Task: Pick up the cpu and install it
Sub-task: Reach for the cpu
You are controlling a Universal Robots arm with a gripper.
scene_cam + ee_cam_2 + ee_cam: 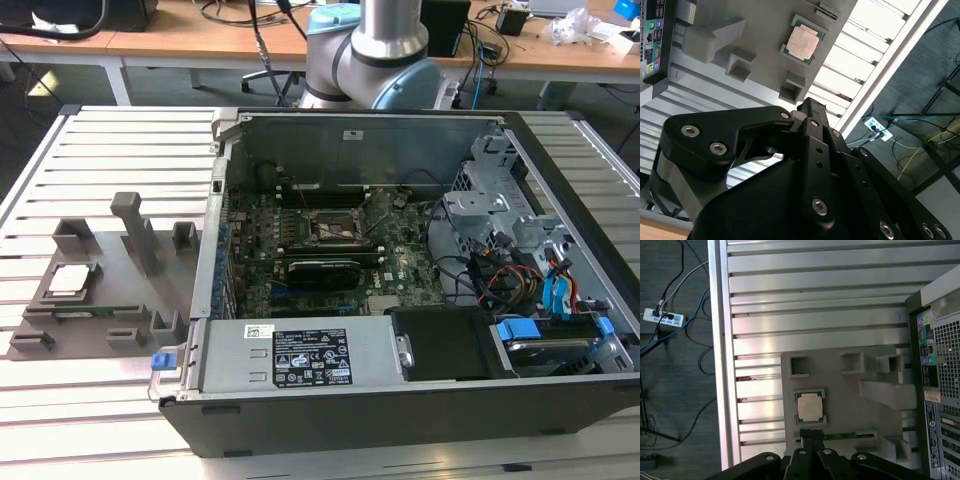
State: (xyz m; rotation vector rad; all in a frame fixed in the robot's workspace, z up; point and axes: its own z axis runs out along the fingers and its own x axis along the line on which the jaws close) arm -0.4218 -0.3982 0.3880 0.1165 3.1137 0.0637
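Just ahead of the gripper [810, 434], jaws pinched together on nothing, the cpu [810, 407] sat flat in its recess on the grey holder tray [840, 390], untouched; PC case [940, 340] stood beside the tray.

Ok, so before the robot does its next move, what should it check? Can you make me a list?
1. The cpu is sitting in its grey holder: ok, it lies flat in its pocket.
2. Nothing is on top of the cpu: ok, its silver top is bare in both wrist views.
3. The gripper is near the cpu without bumping it: ok, it hangs above the holder, apart from the chip.
4. The gripper is open, ready to grab: not ok, it is shut and holds nothing.
5. The computer case is open: ok, the board inside shows in the exterior view.
6. The socket is free for the chip: ok, it is empty in the exterior view.
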